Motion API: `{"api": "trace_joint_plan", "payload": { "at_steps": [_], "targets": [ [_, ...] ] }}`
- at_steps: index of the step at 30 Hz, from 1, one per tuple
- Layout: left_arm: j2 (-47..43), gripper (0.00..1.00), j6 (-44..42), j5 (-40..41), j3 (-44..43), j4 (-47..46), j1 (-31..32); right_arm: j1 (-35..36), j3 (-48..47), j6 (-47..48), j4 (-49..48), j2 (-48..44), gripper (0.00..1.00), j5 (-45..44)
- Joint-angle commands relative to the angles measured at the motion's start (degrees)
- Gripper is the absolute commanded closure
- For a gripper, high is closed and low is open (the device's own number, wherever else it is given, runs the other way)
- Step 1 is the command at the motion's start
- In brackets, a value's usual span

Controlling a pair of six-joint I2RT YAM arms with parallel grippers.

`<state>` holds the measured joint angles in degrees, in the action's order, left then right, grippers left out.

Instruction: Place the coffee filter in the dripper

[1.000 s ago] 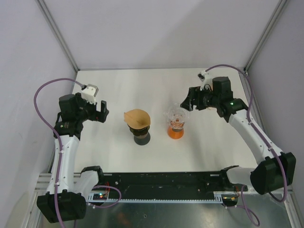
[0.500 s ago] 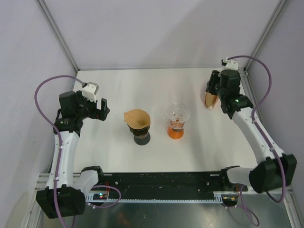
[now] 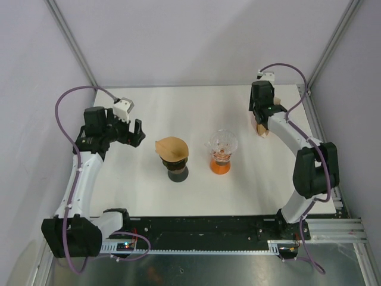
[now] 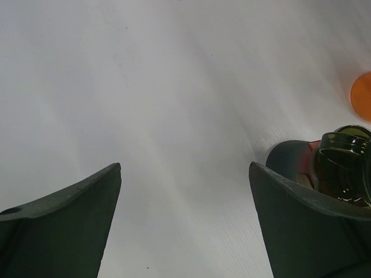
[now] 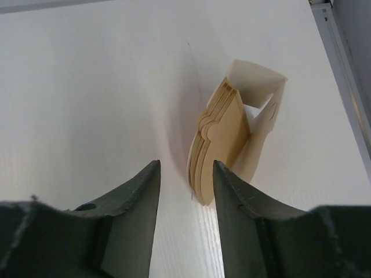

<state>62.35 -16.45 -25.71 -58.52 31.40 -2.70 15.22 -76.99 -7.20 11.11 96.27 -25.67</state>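
Observation:
A stack of brown coffee filters [image 5: 223, 136] stands on edge in a white paper holder [image 5: 264, 87] at the back right of the table. My right gripper [image 5: 185, 168] hovers just before the coffee filters [image 3: 261, 128], jaws partly open, nothing between them. The stack's near edge lies just beyond the right fingertip. A clear glass dripper [image 3: 222, 142] on an orange base [image 3: 220, 166] stands mid-table. To its left a dark dripper [image 3: 177, 171] holds a brown filter [image 3: 171, 147]. My left gripper [image 3: 134, 132] is open wide, left of the dark dripper [image 4: 342, 168].
The right table edge with its metal rail [image 5: 342, 69] runs close by to the right of the filter holder. White walls enclose the table on three sides. The orange base [image 4: 362, 95] shows at the right edge of the left wrist view.
My right arm swung from beside the glass dripper to the back right, over the filter stack, and its jaws narrowed. The left gripper shifted slightly right and farther back.

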Motion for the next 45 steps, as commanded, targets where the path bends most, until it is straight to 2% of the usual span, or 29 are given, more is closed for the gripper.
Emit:
{"api": "trace_joint_plan", "payload": {
  "at_steps": [1, 5, 9, 17, 23, 29, 31, 33, 35, 45],
  "targets": [
    [1.65, 0.05, 0.83, -0.26, -2.97, -0.50, 0.23, 0.29, -4.05, 1.15, -1.62, 4.03, 0.51, -3.78],
    [2.98, 0.05, 0.79, 0.47, -3.29, -0.47, 0.20, 0.41, -4.05, 0.41, 1.95, 6.72, 0.44, -4.73],
    [3.91, 0.05, 0.74, 0.55, -3.55, -0.48, 0.18, 0.95, -2.28, 1.05, 3.08, 7.42, 0.43, -3.60],
    [3.94, 0.05, 0.26, 0.86, -3.41, -0.46, 0.15, -0.08, -0.47, 1.84, 3.41, 8.63, 0.61, -1.72],
    [4.03, 0.05, 0.19, 0.44, -3.42, -0.50, 0.16, -1.67, -0.44, 1.32, 0.24, 8.02, 0.53, 0.65],
    [4.12, 0.05, 0.05, 0.16, -3.33, -0.46, 0.18, -1.38, -0.96, 3.16, -5.45, 8.21, 0.63, -3.11],
    [4.15, 0.05, 0.02, 0.27, -3.28, -0.55, 0.16, -1.33, -2.28, 3.36, -4.82, 9.65, 0.60, -4.55],
    [4.22, 0.05, -0.05, 0.33, -3.20, -0.50, 0.15, -1.22, -4.97, 3.25, -3.15, 11.58, 0.51, -6.58],
    [4.37, 0.05, -0.09, 0.21, -3.14, -0.49, 0.15, -1.18, -7.81, 3.01, -0.88, 13.79, 0.45, -8.41],
    [4.60, 0.05, -0.27, 0.46, -3.00, -0.47, 0.20, -2.04, -12.78, 1.76, 0.74, 17.85, 0.46, -10.14]
  ]
}}
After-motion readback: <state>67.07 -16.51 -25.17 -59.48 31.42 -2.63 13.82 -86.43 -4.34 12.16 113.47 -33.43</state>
